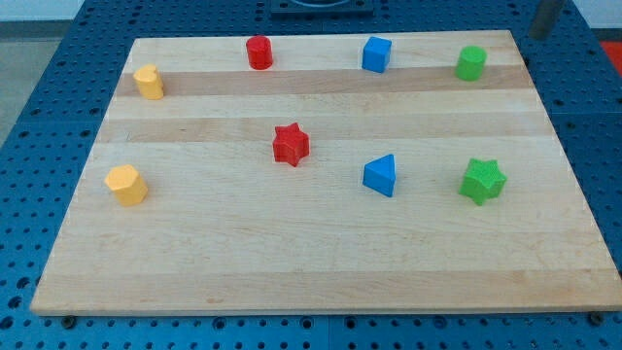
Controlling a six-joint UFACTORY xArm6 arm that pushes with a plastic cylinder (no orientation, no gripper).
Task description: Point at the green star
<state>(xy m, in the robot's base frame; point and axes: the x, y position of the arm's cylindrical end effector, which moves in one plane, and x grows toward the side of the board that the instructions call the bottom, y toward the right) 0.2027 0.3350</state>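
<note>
The green star [482, 181] is sitting near the right edge of the wooden board [311, 262], a little below the board's middle height in this view. It is lying flat with its points spreading out all round, one point aiming roughly toward the view's top; it is about as wide as it is tall, so no long axis is showing. No writing or label is showing on it or on anything else here.

Taking the green star as the landmark: the blue wedge-shaped block [381, 175] is sitting to its left at about the same height, apart from it. Farther left and slightly higher, the red star [291, 144] is resting near the middle of the board. Straight up from the green star, the green cylinder [471, 63] is standing near the top right corner. Up and to the left, the blue cube [377, 54] is sitting along the top edge, and the red cylinder [259, 52] is farther left again. Far across from the green star, two yellow blocks are sitting by the left edge: the upper yellow block [149, 83] and the lower yellow block [126, 185].

A dark rod [545, 17] is showing at the view's top right corner, above and to the right of the green star, beyond the board's edge. My tip is not clearly showing, and there is no pincer here whose state I can tell.
</note>
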